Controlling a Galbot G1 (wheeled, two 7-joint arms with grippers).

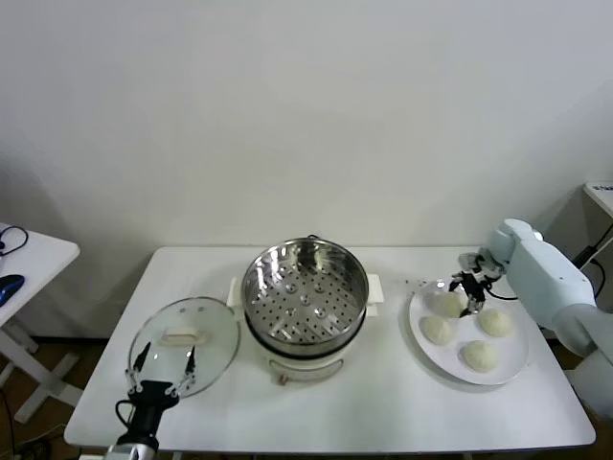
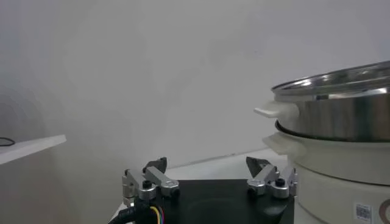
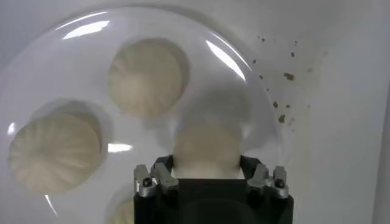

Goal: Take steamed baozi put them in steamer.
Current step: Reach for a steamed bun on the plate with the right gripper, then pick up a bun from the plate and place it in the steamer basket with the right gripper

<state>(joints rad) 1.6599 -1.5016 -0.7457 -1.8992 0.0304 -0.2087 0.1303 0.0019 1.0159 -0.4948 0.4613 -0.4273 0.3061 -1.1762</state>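
Observation:
The steamer (image 1: 305, 287), a shiny steel pot with a perforated tray on a white base, stands mid-table and holds nothing. Four cream-white baozi lie on a white plate (image 1: 512, 350) at the right. My right gripper (image 1: 464, 295) is down at the plate's far left side. In the right wrist view this gripper (image 3: 207, 163) has its fingers against both sides of one baozi (image 3: 207, 143). The other baozi (image 3: 146, 76) (image 3: 53, 152) lie to its left. My left gripper (image 1: 164, 362) is open and empty at the near left, by the glass lid; it also shows in the left wrist view (image 2: 206, 161).
A round glass lid (image 1: 182, 340) with a white handle lies on the table left of the steamer. The steamer's side (image 2: 341, 115) is close beside the left gripper. Brown crumbs (image 3: 286, 76) dot the table by the plate. A small side table (image 1: 29, 254) stands far left.

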